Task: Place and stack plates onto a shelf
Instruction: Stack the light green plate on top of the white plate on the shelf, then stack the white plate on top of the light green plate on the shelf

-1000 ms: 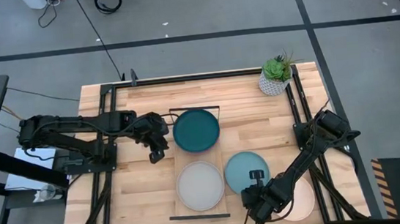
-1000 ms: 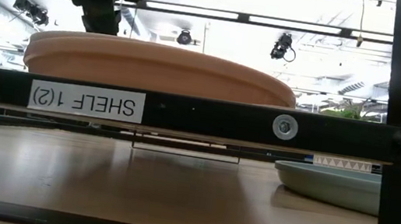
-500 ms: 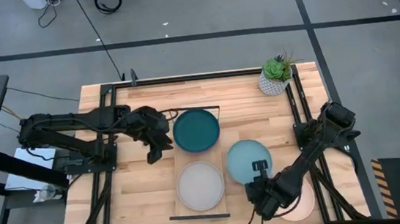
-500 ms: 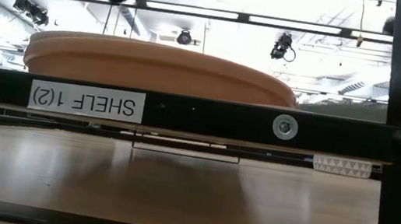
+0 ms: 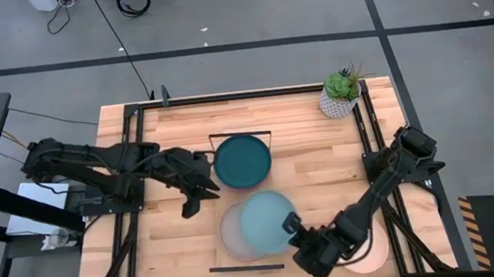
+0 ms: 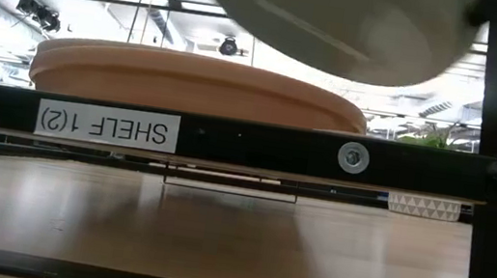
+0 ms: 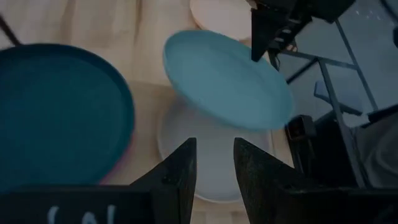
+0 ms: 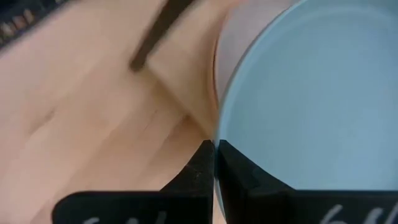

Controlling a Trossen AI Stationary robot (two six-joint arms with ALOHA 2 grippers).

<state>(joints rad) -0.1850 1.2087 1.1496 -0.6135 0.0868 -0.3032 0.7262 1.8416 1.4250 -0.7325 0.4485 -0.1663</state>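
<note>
The light blue plate (image 5: 267, 221) hangs in the air, shut in my right gripper (image 5: 290, 232). It is above the cream plate (image 5: 234, 235), which lies on the near half of the shelf (image 5: 241, 264). In the low view its pale underside (image 6: 343, 21) shows above the plates on the shelf. The teal plate (image 5: 242, 161) lies on the shelf's far half, with a magenta rim (image 7: 119, 171) showing under it. A peach plate (image 5: 376, 251) rests on the table by the right arm. My left gripper (image 5: 190, 206) is open, left of the shelf, touching nothing. My right gripper pinches the light blue plate by its rim (image 8: 217, 138) on the near-right side, between the two fingers. The fingers slant down from the table's near right. The plate is lifted clear and slightly tilted, reaching out over the cream plate.
A small white pot with a green plant (image 5: 340, 95) stands at the table's far right corner. Black frame rails (image 5: 132, 168) run along both sides of the tabletop. Bare wood lies between the shelf and the right rail.
My right gripper has lifted the light blue plate off the table right of the shelf and carried it left and up, so that it now hangs over the cream plate. My left gripper has drifted a little toward the near edge, beside the shelf.
</note>
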